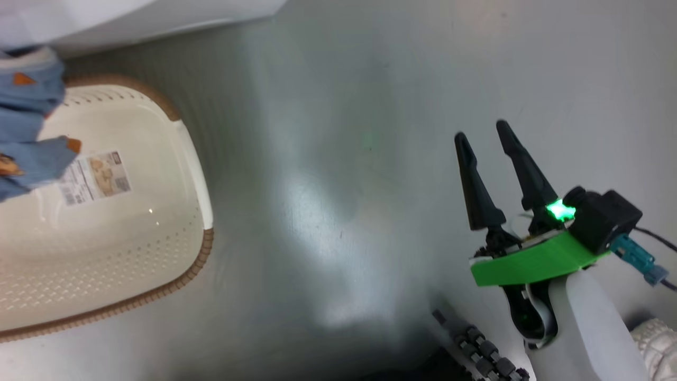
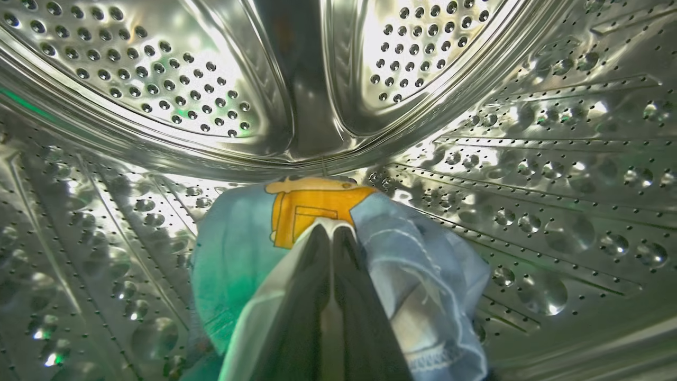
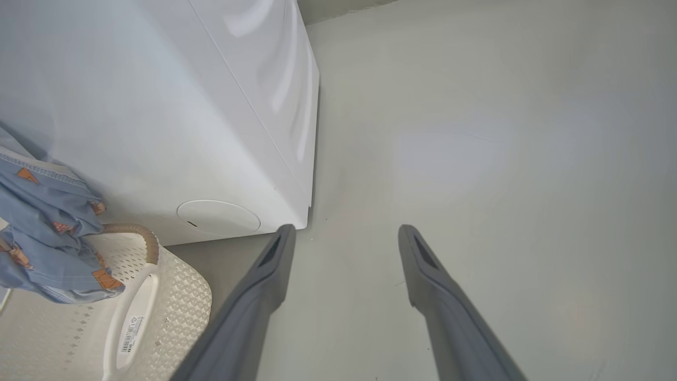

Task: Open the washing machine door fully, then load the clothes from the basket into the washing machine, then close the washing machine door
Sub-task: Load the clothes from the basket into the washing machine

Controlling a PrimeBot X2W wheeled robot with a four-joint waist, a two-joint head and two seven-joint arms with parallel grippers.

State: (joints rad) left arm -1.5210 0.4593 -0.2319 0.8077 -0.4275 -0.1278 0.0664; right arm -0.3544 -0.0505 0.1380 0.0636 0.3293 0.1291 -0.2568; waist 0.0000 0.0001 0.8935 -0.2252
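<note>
While my left tool [image 2: 330, 235] reaches deep into the drum [image 2: 529, 185], fingers pressed together and pinching the clothes [image 2: 423, 254], blue cloth bunches around both fingertips and the drum's back wall shows just ahead. Outside, more blue cloth hangs before the washer [image 3: 185, 106], above the basket [image 3: 180, 296], which sits on the floor [image 3: 476, 159] just beside the washer. My right tool [image 1: 482, 131] hovers over the floor, fingers spread, well apart from the basket.
</note>
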